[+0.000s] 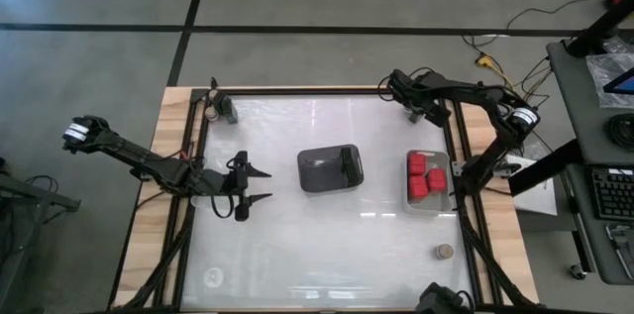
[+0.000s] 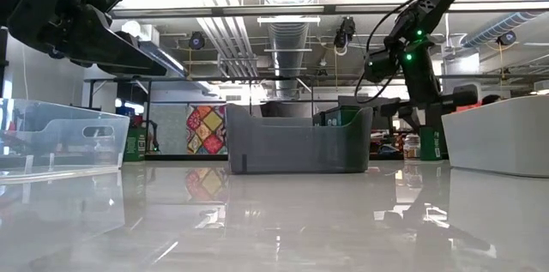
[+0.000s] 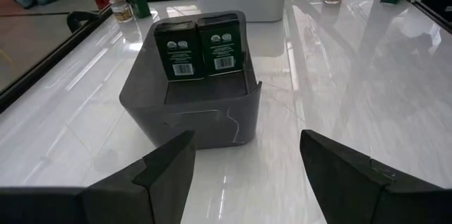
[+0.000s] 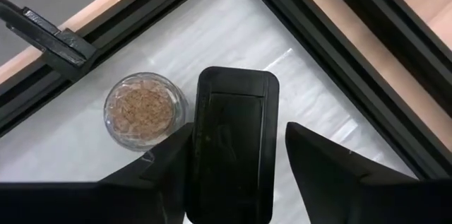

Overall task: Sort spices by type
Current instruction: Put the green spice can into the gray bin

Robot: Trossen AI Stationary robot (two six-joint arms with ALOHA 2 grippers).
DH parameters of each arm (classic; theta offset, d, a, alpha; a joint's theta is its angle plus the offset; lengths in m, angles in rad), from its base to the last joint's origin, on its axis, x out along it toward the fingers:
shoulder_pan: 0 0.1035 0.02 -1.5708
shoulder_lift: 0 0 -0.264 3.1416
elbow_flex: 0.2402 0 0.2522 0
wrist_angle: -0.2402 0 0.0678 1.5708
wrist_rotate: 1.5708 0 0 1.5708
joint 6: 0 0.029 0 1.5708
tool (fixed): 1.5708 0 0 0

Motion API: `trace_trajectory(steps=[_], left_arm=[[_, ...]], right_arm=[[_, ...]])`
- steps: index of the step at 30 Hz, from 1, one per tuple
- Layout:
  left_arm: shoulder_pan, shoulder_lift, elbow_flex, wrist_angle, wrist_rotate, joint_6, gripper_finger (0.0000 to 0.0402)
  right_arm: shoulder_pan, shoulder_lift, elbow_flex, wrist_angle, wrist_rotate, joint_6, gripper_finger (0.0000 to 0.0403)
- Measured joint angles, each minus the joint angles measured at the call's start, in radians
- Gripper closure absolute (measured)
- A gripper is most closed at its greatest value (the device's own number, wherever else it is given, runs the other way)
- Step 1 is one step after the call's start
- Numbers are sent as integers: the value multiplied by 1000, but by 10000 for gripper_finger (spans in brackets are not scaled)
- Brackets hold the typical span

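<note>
Table (image 1: 327,255): glossy white top, black frame. Dark grey plastic tray (image 1: 331,168) sits mid-table, two dark grey-black blocks (image 3: 199,47) upright side by side inside it. White shallow tray (image 1: 430,195) to its right holds bright red blocks (image 1: 426,175). My left gripper (image 1: 260,184) hovers just left of the grey tray, fingers spread, empty. My right gripper (image 4: 236,155) at the far right corner straddles another dark block (image 4: 233,153), fingers either side; contact unclear. Tan-topped round clear jar (image 4: 140,109) stands just beside that block; another jar (image 1: 445,251) stands near the front right.
</note>
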Motion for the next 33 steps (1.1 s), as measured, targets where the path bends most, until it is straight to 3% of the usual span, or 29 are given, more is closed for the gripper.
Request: trace_trajectory(steps=[16, 22, 27, 33], left_arm=[[0, 0, 0, 3, 0, 1, 162], [0, 0, 0, 3, 0, 4, 162], [0, 0, 0, 4, 0, 8, 162], [0, 0, 0, 7, 0, 8, 162]], right_arm=[[19, -17, 1, -4, 19, -63, 274], [61, -76, 1, -7, 20, -70, 272], [170, -164, 1, -5, 24, -90, 267], [397, -256, 1, 1, 56, -58, 280]])
